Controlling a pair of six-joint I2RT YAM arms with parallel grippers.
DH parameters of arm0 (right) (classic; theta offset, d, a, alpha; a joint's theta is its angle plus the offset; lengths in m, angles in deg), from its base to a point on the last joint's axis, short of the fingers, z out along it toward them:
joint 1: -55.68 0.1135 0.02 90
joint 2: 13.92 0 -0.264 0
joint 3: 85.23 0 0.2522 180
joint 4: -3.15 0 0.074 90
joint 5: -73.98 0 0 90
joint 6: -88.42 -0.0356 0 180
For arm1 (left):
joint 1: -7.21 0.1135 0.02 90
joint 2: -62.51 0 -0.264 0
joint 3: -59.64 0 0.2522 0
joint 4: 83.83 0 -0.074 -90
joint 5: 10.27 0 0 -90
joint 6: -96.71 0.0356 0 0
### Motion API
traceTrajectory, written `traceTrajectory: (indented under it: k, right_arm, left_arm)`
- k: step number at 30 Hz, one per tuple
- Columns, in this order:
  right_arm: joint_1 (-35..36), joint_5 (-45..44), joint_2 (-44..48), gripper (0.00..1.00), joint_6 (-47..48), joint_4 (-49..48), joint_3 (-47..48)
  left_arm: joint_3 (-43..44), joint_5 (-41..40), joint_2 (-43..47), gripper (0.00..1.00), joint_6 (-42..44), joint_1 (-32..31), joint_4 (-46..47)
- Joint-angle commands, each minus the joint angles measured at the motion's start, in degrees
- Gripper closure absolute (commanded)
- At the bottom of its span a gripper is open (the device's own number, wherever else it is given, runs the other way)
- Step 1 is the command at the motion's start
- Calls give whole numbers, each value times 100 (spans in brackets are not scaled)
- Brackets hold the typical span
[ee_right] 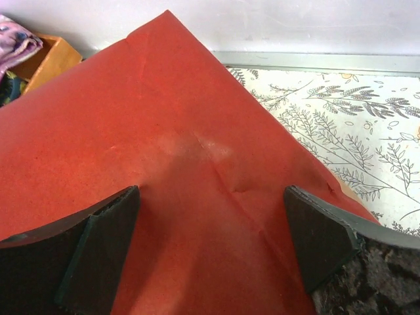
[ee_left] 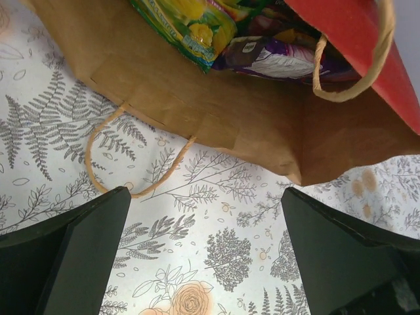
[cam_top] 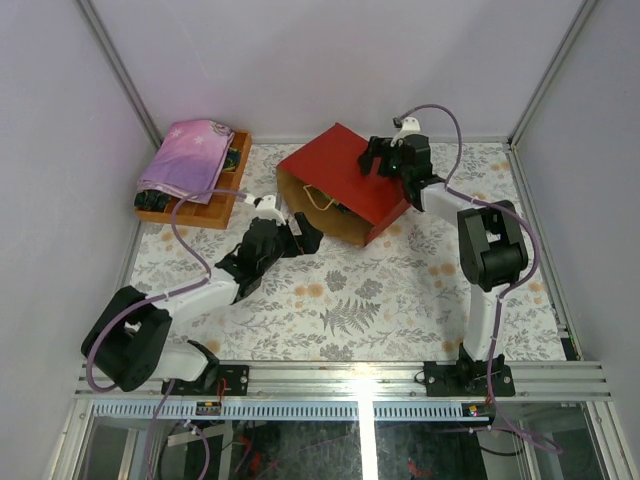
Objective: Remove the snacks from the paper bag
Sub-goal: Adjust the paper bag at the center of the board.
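The red paper bag (cam_top: pixel 345 172) lies on its side at the table's back, its brown kraft mouth (ee_left: pixel 197 111) facing the left arm. Inside the mouth I see a green-yellow packet (ee_left: pixel 190 23) and a purple packet (ee_left: pixel 275 59). A twisted handle (ee_left: pixel 121 164) lies on the cloth below the mouth. My left gripper (cam_top: pixel 305 232) is open and empty just in front of the mouth (ee_left: pixel 203 249). My right gripper (cam_top: pixel 380 155) is open, its fingers (ee_right: pixel 98 249) hovering over the bag's red upper side (ee_right: pixel 197 170) near its closed end.
A wooden tray (cam_top: pixel 205 210) with a folded pink-purple cloth (cam_top: pixel 190 155) stands at the back left; its corner shows in the right wrist view (ee_right: pixel 52 59). The table wears a floral cloth (cam_top: pixel 380 300). Enclosure walls ring the table.
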Motion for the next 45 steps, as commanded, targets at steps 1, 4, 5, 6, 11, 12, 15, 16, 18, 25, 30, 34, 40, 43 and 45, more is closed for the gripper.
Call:
traceTrajectory:
  k: [1, 4, 5, 6, 11, 12, 15, 16, 18, 25, 30, 34, 40, 43, 45]
  right_arm:
    - [446, -363, 170, 1, 457, 545, -166]
    - [626, -969, 370, 1, 1048, 707, -222]
    - [713, -1208, 455, 0, 1303, 729, -258]
    - [780, -1395, 547, 0, 1521, 753, -289]
    - [979, -1997, 902, 0, 2307, 972, -268]
    - [1009, -2100, 980, 0, 2449, 1011, -261]
    - [1063, -2373, 1370, 1, 2703, 1227, -170]
    - [1060, -2374, 1568, 1, 2654, 1245, -178]
    - [1066, -2057, 2028, 1, 2496, 1232, -254]
    - [1164, 161, 2881, 0, 2168, 2173, -36]
    - [1201, 1814, 2962, 13, 1799, 2491, 12]
    - [1559, 1785, 2616, 22, 1886, 3028, 358]
    - [1879, 1692, 2019, 26, 1787, 2955, 492]
    - [1969, 1751, 1798, 34, 1692, 2893, 596]
    - [2011, 1752, 1630, 45, 1671, 2976, 754]
  left_arm:
    - [18, -74, -161, 0, -155, 48, 129]
    - [-27, -97, -187, 0, -204, 53, 146]
    - [-29, -102, -202, 0, -211, 55, 151]
    - [-27, -93, -232, 0, -222, 62, 151]
    - [17, 61, -405, 0, -308, 95, 214]
    - [17, 78, -423, 0, -326, 89, 234]
    - [17, 92, -429, 0, -333, 108, 236]
    - [10, 74, -414, 0, -330, 108, 223]
    - [-23, 58, -350, 0, -320, 127, 226]
    - [-294, 107, -185, 0, -416, 191, 296]
    - [-542, 284, -129, 0, -585, 284, 459]
    - [-586, 334, -193, 0, -664, 312, 538]
    - [-431, 470, -375, 0, -768, 308, 731]
    - [-323, 478, -519, 0, -774, 315, 850]
    - [-239, 509, -684, 0, -778, 314, 979]
